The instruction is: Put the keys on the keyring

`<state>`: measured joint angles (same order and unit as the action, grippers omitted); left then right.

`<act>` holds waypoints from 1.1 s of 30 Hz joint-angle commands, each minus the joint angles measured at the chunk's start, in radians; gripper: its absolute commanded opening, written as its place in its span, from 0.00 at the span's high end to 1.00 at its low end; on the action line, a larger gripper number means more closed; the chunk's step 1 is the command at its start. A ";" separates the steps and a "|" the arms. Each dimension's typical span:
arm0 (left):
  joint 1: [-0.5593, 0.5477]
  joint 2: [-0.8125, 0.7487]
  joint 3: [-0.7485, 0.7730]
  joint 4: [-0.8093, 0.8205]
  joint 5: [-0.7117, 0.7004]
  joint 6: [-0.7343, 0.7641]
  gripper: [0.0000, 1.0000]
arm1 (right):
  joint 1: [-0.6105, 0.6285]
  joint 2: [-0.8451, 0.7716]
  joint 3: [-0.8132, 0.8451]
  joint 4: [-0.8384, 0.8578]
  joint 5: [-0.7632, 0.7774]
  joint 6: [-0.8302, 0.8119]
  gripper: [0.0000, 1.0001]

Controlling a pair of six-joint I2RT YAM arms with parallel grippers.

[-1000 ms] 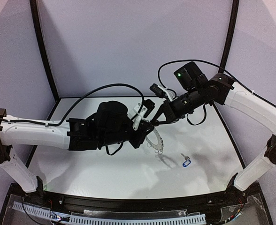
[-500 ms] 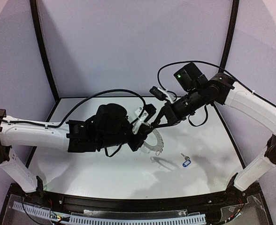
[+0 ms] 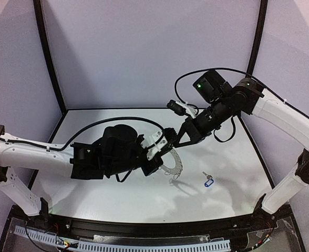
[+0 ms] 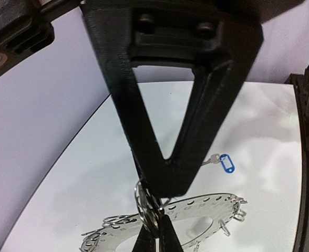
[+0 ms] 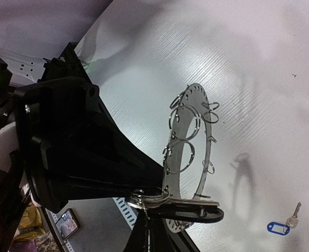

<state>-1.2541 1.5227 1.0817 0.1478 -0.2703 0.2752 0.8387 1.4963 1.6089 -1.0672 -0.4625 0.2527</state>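
The white counter (image 3: 117,194) spreads wide under both arms, and they meet above its middle. The left arm (image 3: 39,155) reaches in low from the left and the right arm (image 3: 280,115) angles down from the far right corner, so their tips come together nose to nose. Between them hangs the keyring (image 4: 207,206), a flat ring-shaped disc fringed with little silver wire loops. It is lifted clear of the counter and throws its shadow on the surface below. Look at the left wrist view: the left jaws are pinched tight on a wire loop at the disc's near rim, with the rest of the disc stretching away beyond them. Now the right wrist view: the right jaws are closed too, right at that same cluster of loops. The black-headed key (image 5: 194,212) lies across their tips, touching the disc's edge. Whether the right jaws pinch the key itself or a loop, I cannot tell, because it is all too crowded there. And down on the counter, well apart from the action and off to the right, sits the blue-tagged key (image 3: 208,181), lying flat on its own.
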 commanded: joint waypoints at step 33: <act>-0.036 0.009 0.087 -0.098 -0.033 -0.070 0.60 | -0.045 -0.056 -0.042 0.052 -0.090 -0.144 1.00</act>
<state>-1.2884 1.5330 1.1515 0.0227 -0.3485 0.2424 0.7792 1.4815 1.5826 -1.0744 -0.5129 0.0986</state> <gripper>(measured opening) 0.368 0.004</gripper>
